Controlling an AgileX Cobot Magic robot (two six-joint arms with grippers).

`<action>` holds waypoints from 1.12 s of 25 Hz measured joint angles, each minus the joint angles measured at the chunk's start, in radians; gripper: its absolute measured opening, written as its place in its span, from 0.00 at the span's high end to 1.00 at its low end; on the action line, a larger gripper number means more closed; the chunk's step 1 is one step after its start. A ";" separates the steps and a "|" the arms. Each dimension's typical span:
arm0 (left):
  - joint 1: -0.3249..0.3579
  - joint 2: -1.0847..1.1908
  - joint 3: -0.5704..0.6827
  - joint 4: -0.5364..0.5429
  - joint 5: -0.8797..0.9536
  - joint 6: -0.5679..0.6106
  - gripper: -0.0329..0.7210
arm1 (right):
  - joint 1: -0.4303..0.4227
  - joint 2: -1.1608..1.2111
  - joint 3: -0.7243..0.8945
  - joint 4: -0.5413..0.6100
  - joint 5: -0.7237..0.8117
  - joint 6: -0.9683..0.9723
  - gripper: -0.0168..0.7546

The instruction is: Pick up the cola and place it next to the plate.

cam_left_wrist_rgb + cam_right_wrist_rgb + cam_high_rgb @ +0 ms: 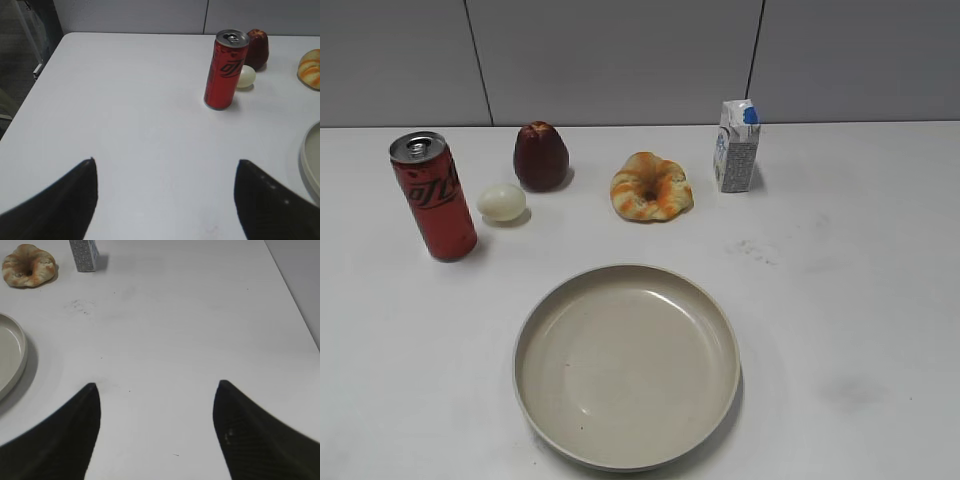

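The tall slim red metal cola can (pixel 434 196) with dark script and a silver pull-tab top stands upright at the left rear of the white surface (pixel 860 290), untouched. Just beside it on its right lies a small pale egg-shaped item (pixel 501 202), with a dark red apple-like fruit (pixel 540 156) behind that. Farther right sit a glazed orange-and-cream bread ring (pixel 651 186) and a small white-and-blue carton (pixel 736 146). The large round beige plate (pixel 535 330) lies near the front, well apart from the can. The left tool (pixel 165 197) is spread wide and holds nothing, facing the can from a distance; the right tool (pixel 156 432) is likewise wide and empty. The task appears unstarted: the reach is the step in hand, and the left tool must close around the can's body without nudging the egg-shaped item.
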State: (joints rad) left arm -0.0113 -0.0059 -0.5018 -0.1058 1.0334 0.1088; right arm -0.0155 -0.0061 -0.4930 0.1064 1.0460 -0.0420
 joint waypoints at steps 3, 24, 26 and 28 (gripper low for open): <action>0.000 0.000 0.000 0.000 0.000 0.000 0.10 | 0.000 0.000 0.000 0.000 0.000 0.000 0.28; 0.000 0.229 -0.033 -0.003 -0.239 0.000 0.17 | 0.000 0.000 0.000 0.000 0.000 0.000 0.28; -0.009 0.320 -0.037 -0.005 -0.399 0.000 0.17 | 0.000 0.000 0.000 0.000 0.000 0.000 0.28; -0.022 0.418 -0.045 -0.012 -0.537 0.000 0.17 | 0.000 0.000 0.000 0.000 0.000 0.000 0.28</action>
State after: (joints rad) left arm -0.0334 0.4116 -0.5473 -0.1175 0.4966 0.1088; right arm -0.0155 -0.0061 -0.4930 0.1064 1.0460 -0.0420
